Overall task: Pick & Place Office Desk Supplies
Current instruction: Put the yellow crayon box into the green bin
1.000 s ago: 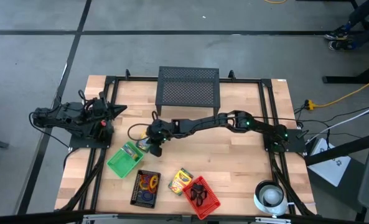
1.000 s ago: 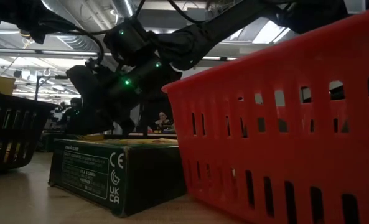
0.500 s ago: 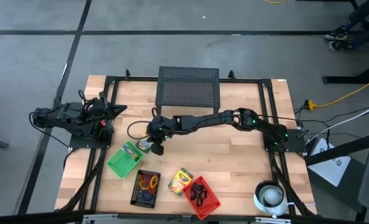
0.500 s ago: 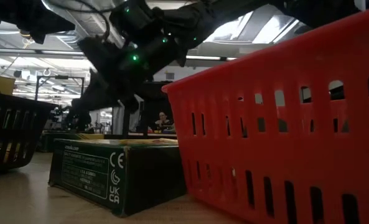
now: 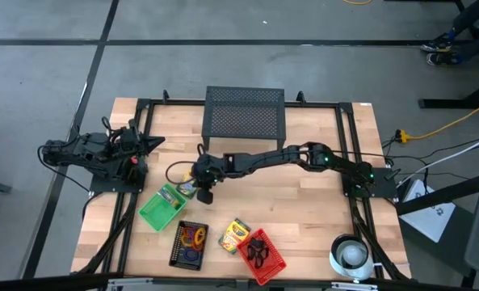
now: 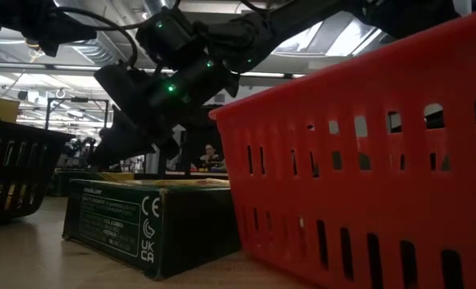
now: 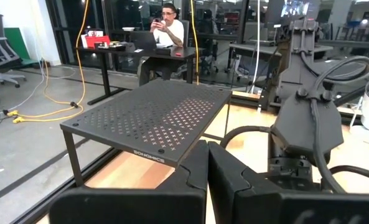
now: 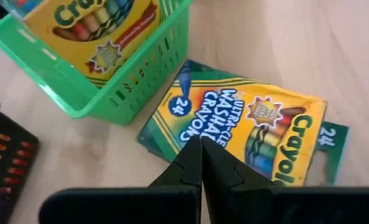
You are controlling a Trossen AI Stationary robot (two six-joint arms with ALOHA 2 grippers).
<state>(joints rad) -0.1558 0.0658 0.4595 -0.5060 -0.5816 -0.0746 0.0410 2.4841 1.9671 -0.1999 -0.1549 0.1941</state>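
Observation:
My right gripper point(image 5: 202, 194) point(image 8: 201, 149) reaches across the table, shut, pointing down over a yellow-and-green crayon box point(image 8: 246, 127) point(image 5: 186, 187) that lies flat on the wood beside the green basket point(image 8: 116, 81) point(image 5: 160, 212). A second crayon box point(image 8: 91, 25) lies inside that basket. A third box point(image 5: 234, 236) point(image 6: 141, 221) lies flat near the table's near edge. Coloured rings point(image 5: 194, 237) sit in a black tray point(image 5: 179, 246). Black clips point(image 5: 258, 252) lie in the red basket point(image 5: 273, 265). My left gripper point(image 5: 154, 143) point(image 7: 208, 165) waits shut at the table's left edge. My right gripper's shut fingertips point(image 8: 193, 155) stand over the long edge of the flat crayon box point(image 8: 190, 127), coming from above. I cannot tell whether they touch it.
The large black mesh stand point(image 5: 244, 113) point(image 7: 153, 118) stands at the far edge. A white round roll point(image 5: 350, 255) sits at the near right corner. The red basket's wall point(image 6: 366, 152) fills the low view's right side. Bare wood point(image 5: 312, 210) lies under the right arm.
In the low view my right gripper rose and tipped, then came down a little. It stayed over the same spot beside the green basket. The boxes have not moved.

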